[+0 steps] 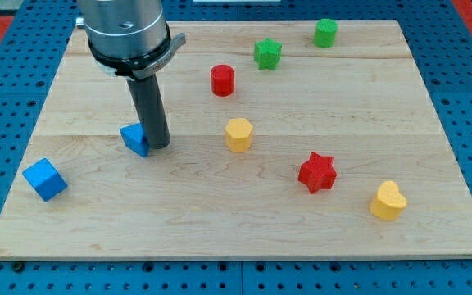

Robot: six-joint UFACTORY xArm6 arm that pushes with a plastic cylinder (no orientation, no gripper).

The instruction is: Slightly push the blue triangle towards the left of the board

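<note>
The blue triangle (pixel 134 139) lies on the wooden board (pixel 244 221), left of the middle. My tip (pixel 157 146) rests on the board right against the triangle's right side, and the rod hides part of the block. The blue cube (pixel 44 179) sits near the board's left edge, down and to the left of the triangle.
A red cylinder (pixel 222 79), a green star (pixel 267 53) and a green cylinder (pixel 325 33) stand toward the view's top. A yellow hexagon-like block (pixel 238 133) is right of my tip. A red star (pixel 317 171) and a yellow heart (pixel 387 201) lie at the lower right.
</note>
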